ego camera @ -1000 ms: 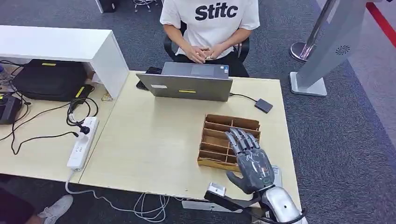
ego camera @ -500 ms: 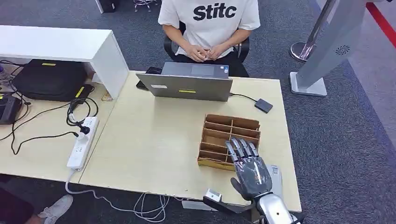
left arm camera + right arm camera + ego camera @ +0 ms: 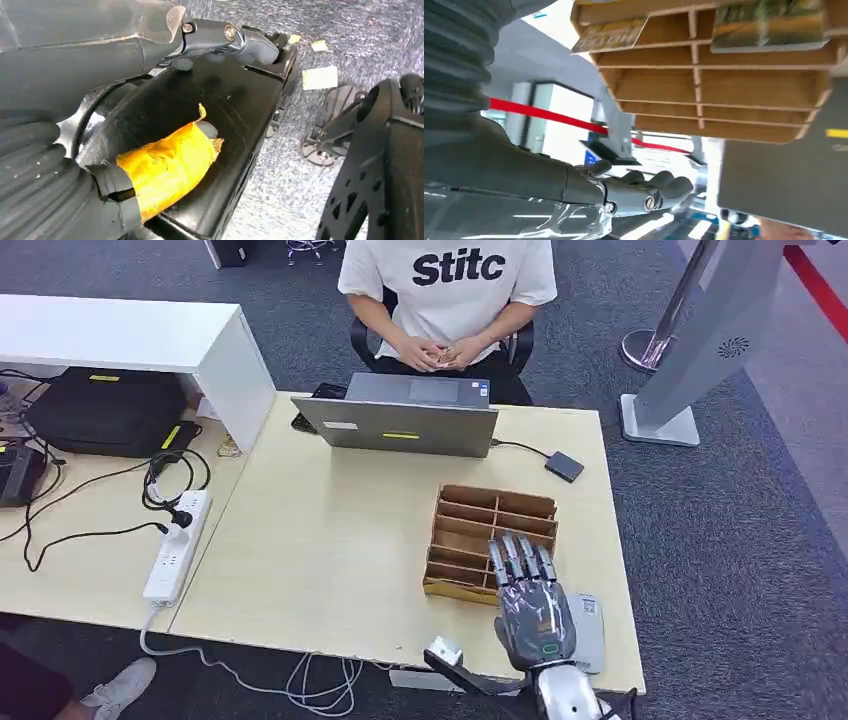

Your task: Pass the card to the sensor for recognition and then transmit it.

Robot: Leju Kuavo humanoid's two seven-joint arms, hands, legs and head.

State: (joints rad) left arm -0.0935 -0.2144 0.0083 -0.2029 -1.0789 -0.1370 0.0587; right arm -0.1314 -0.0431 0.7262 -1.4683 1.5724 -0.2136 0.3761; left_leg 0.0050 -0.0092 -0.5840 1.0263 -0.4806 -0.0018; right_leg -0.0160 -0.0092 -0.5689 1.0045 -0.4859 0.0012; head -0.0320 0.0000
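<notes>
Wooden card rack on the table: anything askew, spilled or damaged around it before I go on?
Nothing stands out. The wooden card rack sits flat and square on the table, with cards lying in its nearest slots. The right robot hand hovers open at its near edge, beside a grey device lying flat.

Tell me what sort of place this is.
Probably an office or reception desk: a laptop faces a seated person, a wooden card rack stands on the desk, and carpet covers the floor.

Matt wooden organizer (image 3: 489, 527) – pale laminate table (image 3: 330, 550) – glossy grey right hand (image 3: 535, 613)
</notes>
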